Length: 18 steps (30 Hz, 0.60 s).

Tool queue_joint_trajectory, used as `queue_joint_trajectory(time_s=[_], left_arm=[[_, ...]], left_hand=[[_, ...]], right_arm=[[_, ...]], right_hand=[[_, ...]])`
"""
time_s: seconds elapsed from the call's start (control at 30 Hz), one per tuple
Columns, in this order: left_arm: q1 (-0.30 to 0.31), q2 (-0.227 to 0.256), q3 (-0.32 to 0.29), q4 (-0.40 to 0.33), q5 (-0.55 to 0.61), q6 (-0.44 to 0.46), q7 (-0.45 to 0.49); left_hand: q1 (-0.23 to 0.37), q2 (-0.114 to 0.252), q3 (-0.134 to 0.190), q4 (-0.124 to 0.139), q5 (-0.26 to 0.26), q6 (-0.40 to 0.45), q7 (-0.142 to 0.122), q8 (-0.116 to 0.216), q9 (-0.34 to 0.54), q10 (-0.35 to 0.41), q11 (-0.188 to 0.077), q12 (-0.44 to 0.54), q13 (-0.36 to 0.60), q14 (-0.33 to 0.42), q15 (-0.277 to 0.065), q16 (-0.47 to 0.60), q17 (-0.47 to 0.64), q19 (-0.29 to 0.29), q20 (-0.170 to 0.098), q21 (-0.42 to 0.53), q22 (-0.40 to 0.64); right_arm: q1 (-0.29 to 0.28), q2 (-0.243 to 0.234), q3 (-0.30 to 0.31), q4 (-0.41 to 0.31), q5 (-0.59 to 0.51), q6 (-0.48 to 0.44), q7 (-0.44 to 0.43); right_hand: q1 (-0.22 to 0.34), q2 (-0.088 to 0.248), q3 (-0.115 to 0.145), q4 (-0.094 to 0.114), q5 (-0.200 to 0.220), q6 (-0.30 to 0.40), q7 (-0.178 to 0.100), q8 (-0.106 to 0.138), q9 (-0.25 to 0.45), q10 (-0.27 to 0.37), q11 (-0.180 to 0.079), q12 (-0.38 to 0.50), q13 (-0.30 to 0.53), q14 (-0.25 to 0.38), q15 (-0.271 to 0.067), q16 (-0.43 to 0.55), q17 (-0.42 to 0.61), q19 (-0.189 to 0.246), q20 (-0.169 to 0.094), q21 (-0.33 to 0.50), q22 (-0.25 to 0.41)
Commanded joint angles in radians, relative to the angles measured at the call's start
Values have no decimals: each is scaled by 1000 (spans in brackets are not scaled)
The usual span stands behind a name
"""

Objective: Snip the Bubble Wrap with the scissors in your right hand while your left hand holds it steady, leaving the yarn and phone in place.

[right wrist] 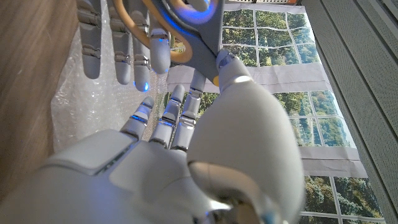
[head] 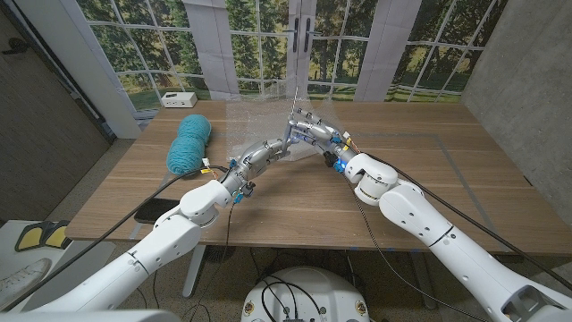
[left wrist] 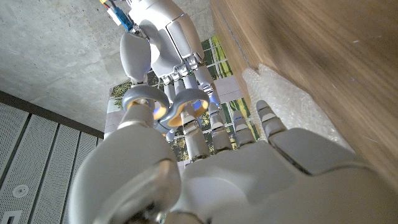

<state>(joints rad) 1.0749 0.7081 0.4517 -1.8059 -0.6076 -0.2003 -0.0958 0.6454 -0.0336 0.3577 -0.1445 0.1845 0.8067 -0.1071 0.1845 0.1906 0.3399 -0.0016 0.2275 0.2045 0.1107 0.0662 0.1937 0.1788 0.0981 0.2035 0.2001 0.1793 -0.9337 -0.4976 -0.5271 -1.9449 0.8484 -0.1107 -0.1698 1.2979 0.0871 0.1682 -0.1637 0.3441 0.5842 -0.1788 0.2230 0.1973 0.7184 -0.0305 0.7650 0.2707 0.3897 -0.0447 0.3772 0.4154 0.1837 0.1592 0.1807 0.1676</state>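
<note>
My two hands meet above the table's middle. The right hand (head: 315, 136) grips the grey scissors (right wrist: 200, 34) with orange-lined handle loops (left wrist: 163, 111), its thumb pressed on them. The left hand (head: 261, 156) reaches in with its fingers (right wrist: 124, 53) stretched out, and their tips touch the loops; I cannot tell whether it grips them. The clear Bubble Wrap (head: 255, 116) lies on the wood under and behind the hands, beside the left hand (left wrist: 249, 168) without being held. A teal yarn skein (head: 190, 143) lies to the left. The black phone (head: 156, 210) lies near the front left edge.
A small white box (head: 179, 98) sits at the table's back left corner. Bare wood (head: 429, 161) stretches over the right half of the table. Windows and a door stand behind the far edge.
</note>
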Motion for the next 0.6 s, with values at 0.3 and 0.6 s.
queue_joint_trajectory(time_s=[0.3,0.6], left_arm=[[-11,-4,8,6,-4,14,-8],[-11,-7,12,4,2,11,-3]], left_hand=[[-2,-7,-12,4,-1,9,3,6,3,0,3,-2,-1,-4,9,-3,4,-1,9,0,3],[0,-5,-12,4,-1,7,9,6,3,-2,4,-3,-1,-4,12,-3,4,-2,9,-1,3]], right_arm=[[-12,-23,-11,-17,-49,17,19],[-19,-24,-21,-19,-56,16,26]], right_hand=[[11,1,-2,3,-10,34,0,0,2,197,-189,-4,-14,-7,-179,-11,0,-52,54,-9,0],[11,2,-3,4,-13,47,5,-1,2,197,-188,-6,-20,-2,-180,-11,-1,-46,48,-2,-1]])
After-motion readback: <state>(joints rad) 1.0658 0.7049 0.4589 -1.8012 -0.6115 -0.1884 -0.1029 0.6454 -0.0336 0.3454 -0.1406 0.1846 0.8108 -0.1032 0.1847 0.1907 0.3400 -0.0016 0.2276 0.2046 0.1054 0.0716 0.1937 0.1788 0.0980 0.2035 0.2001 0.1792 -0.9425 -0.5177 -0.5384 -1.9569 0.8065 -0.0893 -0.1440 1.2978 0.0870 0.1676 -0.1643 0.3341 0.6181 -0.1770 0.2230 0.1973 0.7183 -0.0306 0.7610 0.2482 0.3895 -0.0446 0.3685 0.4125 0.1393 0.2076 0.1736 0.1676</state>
